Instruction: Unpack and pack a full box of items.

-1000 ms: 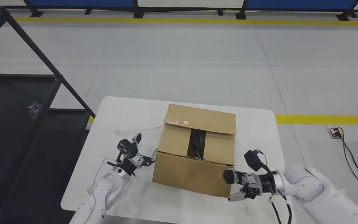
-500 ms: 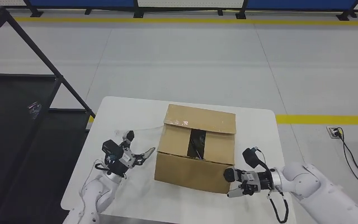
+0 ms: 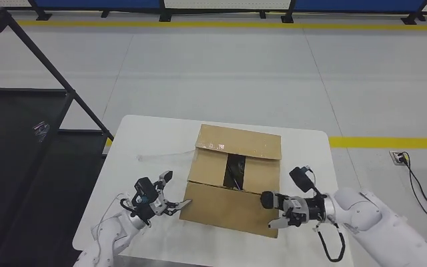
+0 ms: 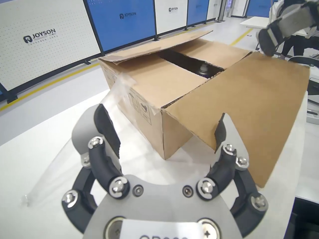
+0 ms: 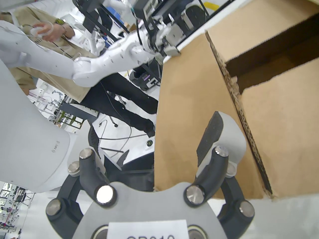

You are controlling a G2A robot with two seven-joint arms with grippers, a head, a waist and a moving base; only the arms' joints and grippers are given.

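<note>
change, left: left gripper [image 3: 173, 192] has moved from the cardboard box's [image 3: 237, 140] left side to the near-left corner, beside the near flap [image 3: 227, 210].
change, right: right gripper [image 3: 269, 211] has slid inward from off the flap's right edge and now overlaps that edge.
change, box: hasn't shifted on the white table [image 3: 143, 137]. The dark slot [image 3: 235, 172] between the top flaps is the same width.
meaning: both arms look to be lining up on the near flap's two ends. My read is that this is the flap-opening step of the unpack, and nothing is out of the box yet.
left gripper state: jaws spread wide and empty. One finger [image 4: 224, 135] is right at the flap's lower edge, the other [image 4: 107, 128] is apart from the box wall.
right gripper state: jaws wide, not clamped. One finger [image 5: 216, 135] lies over the flap's face, the other is off past its edge, so the edge sits between them.
box location: mid-table between the two arms, with the near flap tilted out toward the robot.
left wrist extra: shows a dark round-topped item [image 4: 203, 68] down in the slot, and a clear tape strip [image 4: 74, 145] trailing from the box wall across the table.
top view extra: gives both grippers' places along the flap at once. The slot reads only as dark, so contents can't be told.
right wrist extra: shows the flap's cut corrugated edge close up, and the left gripper at the flap's far corner.
</note>
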